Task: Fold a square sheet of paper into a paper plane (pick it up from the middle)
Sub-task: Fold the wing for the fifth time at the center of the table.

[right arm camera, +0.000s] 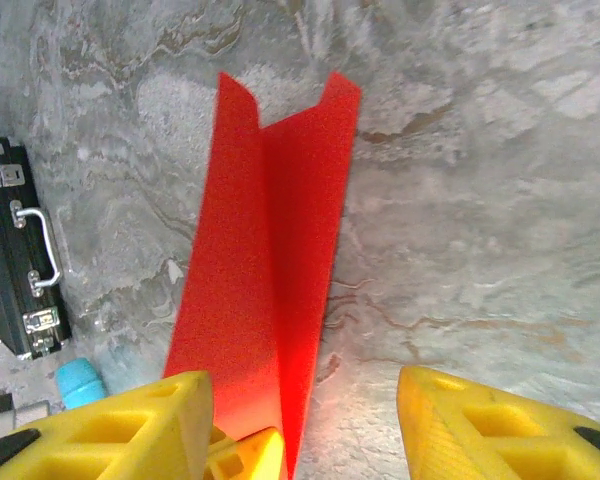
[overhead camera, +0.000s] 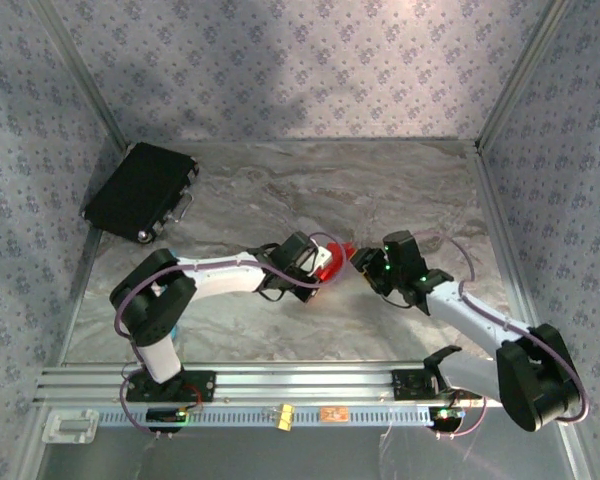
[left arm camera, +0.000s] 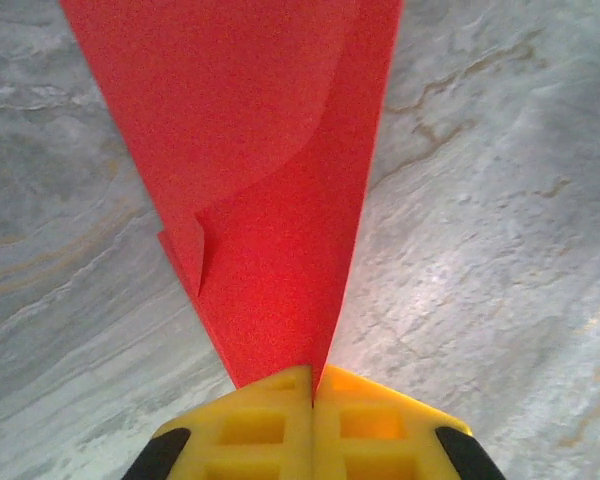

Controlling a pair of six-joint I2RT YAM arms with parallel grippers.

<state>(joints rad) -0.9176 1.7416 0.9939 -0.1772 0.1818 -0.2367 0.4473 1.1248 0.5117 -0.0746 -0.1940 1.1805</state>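
The red paper plane (left arm camera: 270,190) is a narrow folded strip with a centre crease, held just above the marble table. My left gripper (left arm camera: 313,385) is shut on its near end, the yellow fingers pressed together on the paper. In the top view the plane (overhead camera: 340,252) shows as a small red patch between my left gripper (overhead camera: 323,266) and my right gripper (overhead camera: 364,262). The right gripper (right arm camera: 302,400) is open. The plane (right arm camera: 265,260) runs away from it close to its left finger (right arm camera: 170,420), and its right finger (right arm camera: 460,420) stands well clear.
A black rectangular case (overhead camera: 140,190) lies at the back left, also seen as the case (right arm camera: 20,250) with metal latches. A blue-tipped tool (right arm camera: 80,383) lies near it. An aluminium rail (overhead camera: 280,385) runs along the near edge, and patterned walls enclose the table.
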